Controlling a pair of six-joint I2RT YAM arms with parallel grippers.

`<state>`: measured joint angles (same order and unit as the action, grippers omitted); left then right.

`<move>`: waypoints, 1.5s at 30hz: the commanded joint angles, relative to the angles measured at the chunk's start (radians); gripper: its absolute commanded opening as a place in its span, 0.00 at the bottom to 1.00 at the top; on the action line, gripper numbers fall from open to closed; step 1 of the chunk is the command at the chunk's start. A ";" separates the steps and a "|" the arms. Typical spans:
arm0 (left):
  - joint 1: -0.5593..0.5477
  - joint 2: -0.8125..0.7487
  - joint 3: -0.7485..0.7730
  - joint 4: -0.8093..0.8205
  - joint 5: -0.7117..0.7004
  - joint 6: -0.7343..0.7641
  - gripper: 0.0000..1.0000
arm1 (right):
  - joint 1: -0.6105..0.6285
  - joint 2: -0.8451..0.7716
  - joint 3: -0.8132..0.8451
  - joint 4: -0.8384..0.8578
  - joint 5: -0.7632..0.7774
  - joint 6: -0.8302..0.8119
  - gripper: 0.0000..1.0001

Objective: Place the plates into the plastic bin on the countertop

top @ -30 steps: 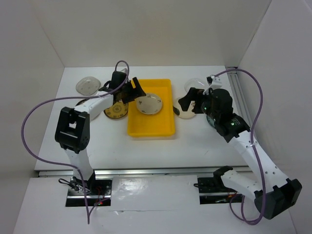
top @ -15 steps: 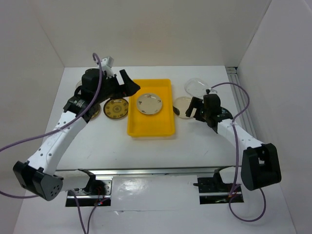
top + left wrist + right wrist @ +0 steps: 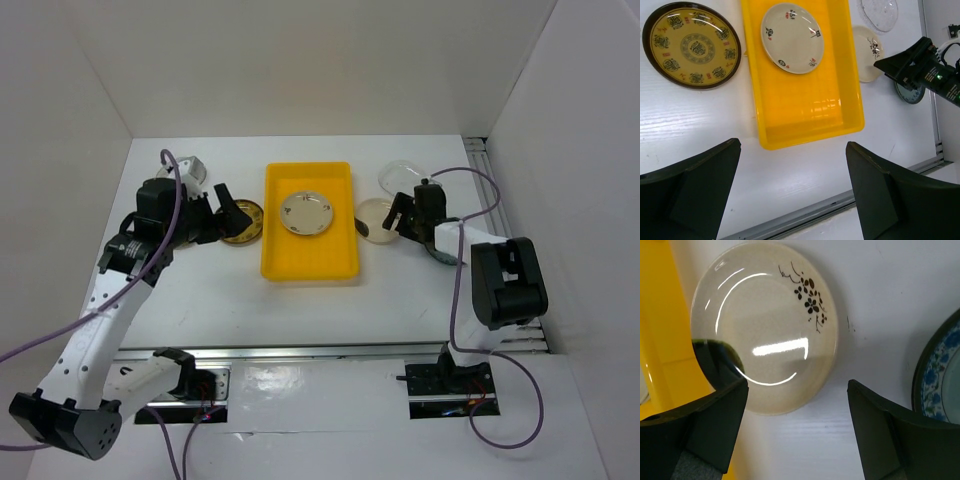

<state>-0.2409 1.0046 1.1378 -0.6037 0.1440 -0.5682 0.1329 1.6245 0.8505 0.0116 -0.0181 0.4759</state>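
Both grippers stand spread: our left gripper point(image 3: 792, 150) empty, our right gripper point(image 3: 797, 387) over a round cream flower-marked plate point(image 3: 765, 330). One white patterned plate point(image 3: 792, 37) lies in the bright yellow rectangular plastic bin point(image 3: 805, 105) — upper centre.

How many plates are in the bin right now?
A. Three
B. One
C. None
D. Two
B: only one plate lies inside the bin, near its middle; the rest of the bin's floor is bare.
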 commanded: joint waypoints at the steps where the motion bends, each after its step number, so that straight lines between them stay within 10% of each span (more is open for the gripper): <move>1: 0.020 -0.050 -0.026 -0.008 0.025 0.054 1.00 | -0.015 0.040 0.068 0.097 0.015 0.004 0.85; 15: 0.117 -0.038 -0.076 -0.018 0.068 0.100 1.00 | -0.036 0.156 0.094 0.042 0.104 0.050 0.54; 21: 0.169 -0.038 -0.085 -0.028 0.000 0.067 1.00 | -0.055 0.156 0.085 -0.010 0.113 0.078 0.00; 34: 0.311 -0.049 -0.122 -0.057 -0.139 -0.041 1.00 | -0.015 -0.248 0.257 -0.311 0.441 0.110 0.00; 45: 0.486 -0.031 -0.131 -0.071 -0.207 -0.156 1.00 | 0.163 -0.083 0.427 -0.099 -0.096 -0.069 0.00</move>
<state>0.2157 0.9741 1.0077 -0.6796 -0.0254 -0.6621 0.2340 1.4380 1.2213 -0.1581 0.0631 0.4690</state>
